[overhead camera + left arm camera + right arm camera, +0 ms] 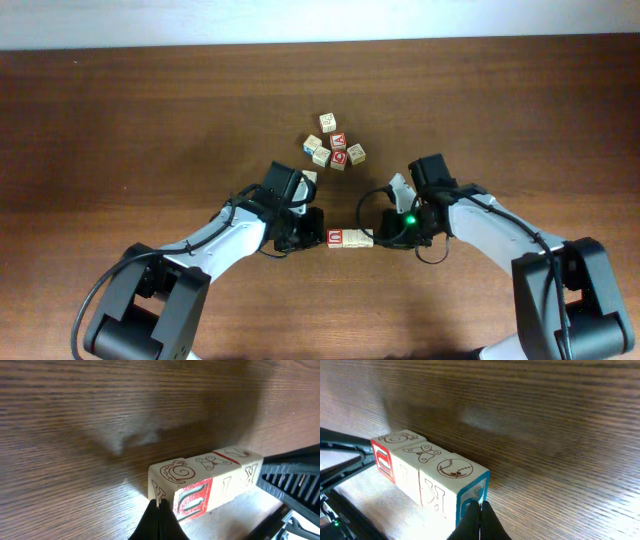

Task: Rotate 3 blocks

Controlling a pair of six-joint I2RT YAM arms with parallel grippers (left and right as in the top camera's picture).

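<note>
**Q:** Which step is shown?

**A:** The row of three blocks lies on the table towards the front, between the arms. The left gripper, fingers fully together and holding nothing, meets the red-faced block at one end. The right gripper, likewise closed and empty, meets the blue-faced block at the other. The turn appears to be in hand; next, the tips probably need to sweep in opposite directions without slipping off.

**Q:** What does each view add?

**A:** Only the overhead view shows the loose cubes, well apart behind. Only the wrist views show tip contact and the row's blue face.
</note>
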